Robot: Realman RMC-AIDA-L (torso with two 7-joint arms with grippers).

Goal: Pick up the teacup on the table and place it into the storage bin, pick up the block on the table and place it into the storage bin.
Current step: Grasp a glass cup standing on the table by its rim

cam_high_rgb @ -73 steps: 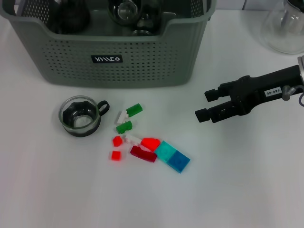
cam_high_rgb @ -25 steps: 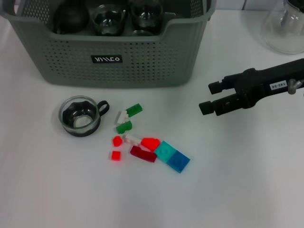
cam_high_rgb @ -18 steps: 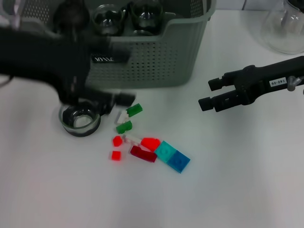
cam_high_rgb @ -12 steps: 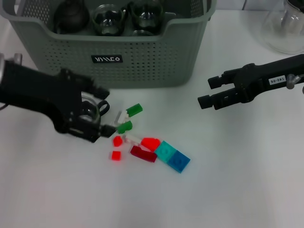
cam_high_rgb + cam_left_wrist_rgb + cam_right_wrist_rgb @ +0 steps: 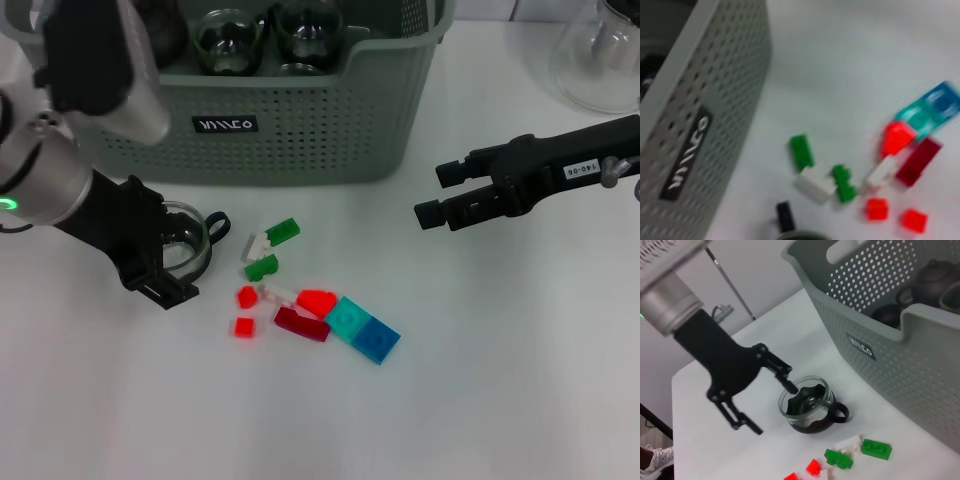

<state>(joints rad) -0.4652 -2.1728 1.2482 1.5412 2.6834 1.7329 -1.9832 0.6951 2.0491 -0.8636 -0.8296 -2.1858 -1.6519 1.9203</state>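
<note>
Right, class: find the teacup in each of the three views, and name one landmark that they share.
Head view: the teacup sits left of centre on the table, partly behind the left gripper.
Left wrist view: only its black handle and a sliver of rim show at the bottom edge.
Right wrist view: near the centre, one finger at its rim.
Shared landmark: the bin's black label.

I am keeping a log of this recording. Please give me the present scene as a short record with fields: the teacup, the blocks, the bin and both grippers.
teacup: glass teacup on the table, one finger close to its rim, none inside
blocks: loose blocks on the table beside the teacup
storage bin: storage bin behind them, glass cups and a dark teapot inside
left gripper: left gripper open, just above and beside the teacup
right gripper: right gripper open, empty, above the table right of the blocks
</note>
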